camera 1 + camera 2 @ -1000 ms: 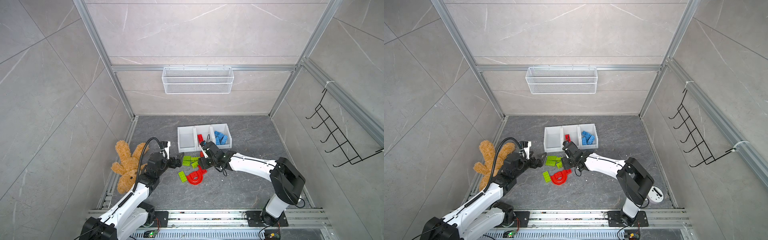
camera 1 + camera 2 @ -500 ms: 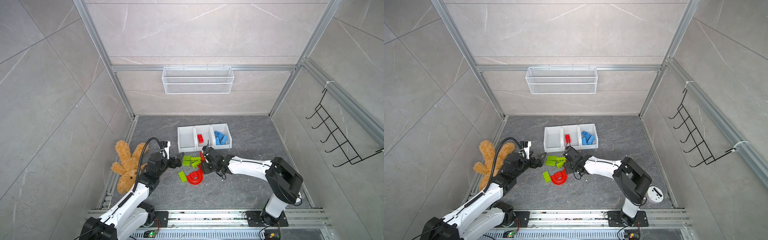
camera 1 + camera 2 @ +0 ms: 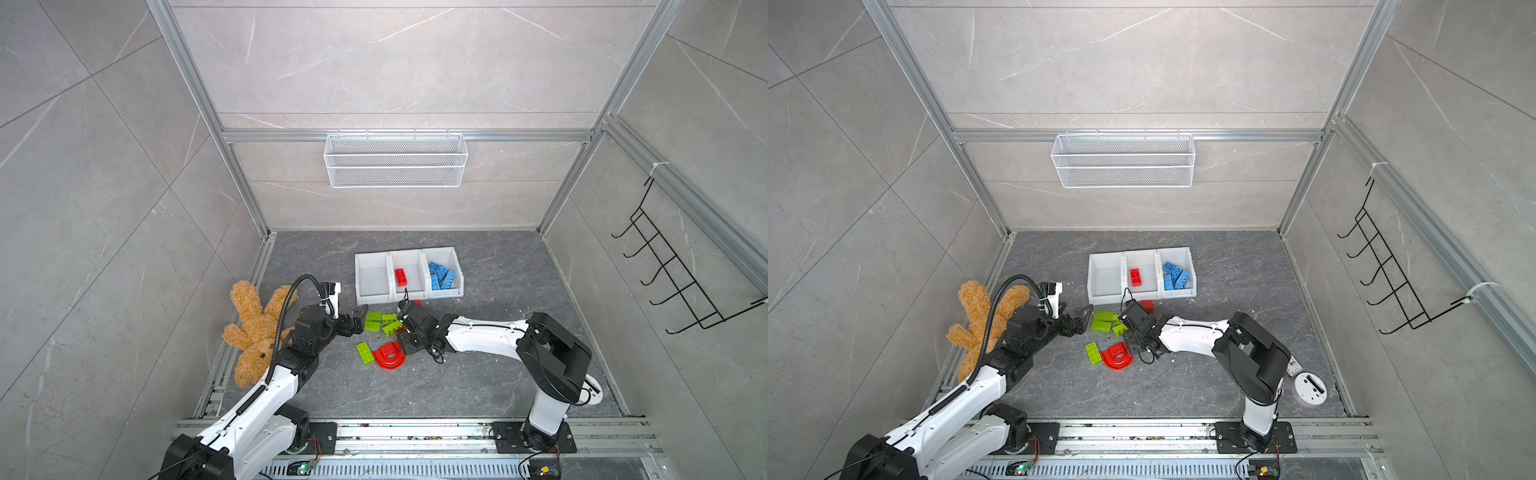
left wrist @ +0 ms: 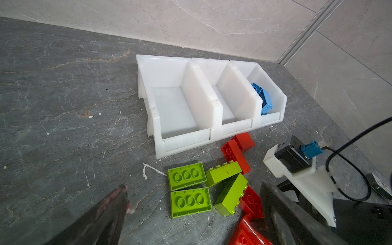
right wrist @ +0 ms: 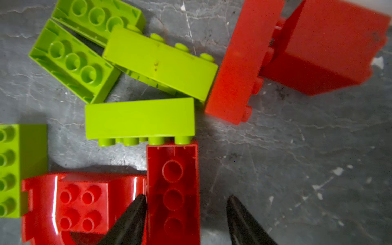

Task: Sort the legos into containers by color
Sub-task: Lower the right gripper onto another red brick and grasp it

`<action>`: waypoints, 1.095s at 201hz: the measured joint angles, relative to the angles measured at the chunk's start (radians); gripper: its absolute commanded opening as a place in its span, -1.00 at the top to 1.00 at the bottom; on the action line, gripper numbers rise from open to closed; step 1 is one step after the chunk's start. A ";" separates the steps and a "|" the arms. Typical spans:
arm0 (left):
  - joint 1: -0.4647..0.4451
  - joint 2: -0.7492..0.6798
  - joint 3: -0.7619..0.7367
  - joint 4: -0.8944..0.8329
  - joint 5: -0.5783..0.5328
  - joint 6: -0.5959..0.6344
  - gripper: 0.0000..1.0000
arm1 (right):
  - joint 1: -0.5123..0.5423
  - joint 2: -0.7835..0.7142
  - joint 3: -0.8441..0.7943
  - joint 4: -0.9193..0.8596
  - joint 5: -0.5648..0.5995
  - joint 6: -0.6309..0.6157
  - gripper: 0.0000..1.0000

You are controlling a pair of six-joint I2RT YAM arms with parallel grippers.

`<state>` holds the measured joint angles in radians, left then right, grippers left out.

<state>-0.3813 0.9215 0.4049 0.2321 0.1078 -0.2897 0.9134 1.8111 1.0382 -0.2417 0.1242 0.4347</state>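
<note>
Three joined white containers (image 3: 372,276) stand at the back: the left one bare, the middle one holding a red lego (image 3: 401,276), the right one holding blue legos (image 3: 441,276). Green legos (image 3: 380,322) and a red arch (image 3: 390,356) lie in front of them. My right gripper (image 5: 186,197) is open and low over an upturned red lego (image 5: 172,169) beside the arch (image 5: 80,201); one finger touches its side, the other stands apart. My left gripper (image 4: 193,187) hovers open just short of two upturned green legos (image 4: 186,176).
A brown plush toy (image 3: 253,328) lies against the left rail behind my left arm. Two more red legos (image 4: 237,152) sit before the middle container. A wire basket (image 3: 395,160) hangs on the back wall, a black hook rack (image 3: 681,282) on the right wall.
My right gripper has come down over the red lego by the arch. The left arm has stayed put.
</note>
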 measured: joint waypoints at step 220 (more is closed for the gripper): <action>0.000 -0.012 0.000 -0.001 -0.001 0.002 -0.99 | -0.039 0.056 0.093 -0.015 0.022 -0.007 -0.14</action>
<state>-0.3813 0.9096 0.4049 0.2310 0.1070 -0.2878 0.8742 1.8675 1.1309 -0.2569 0.1459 0.4274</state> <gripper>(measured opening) 0.996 0.581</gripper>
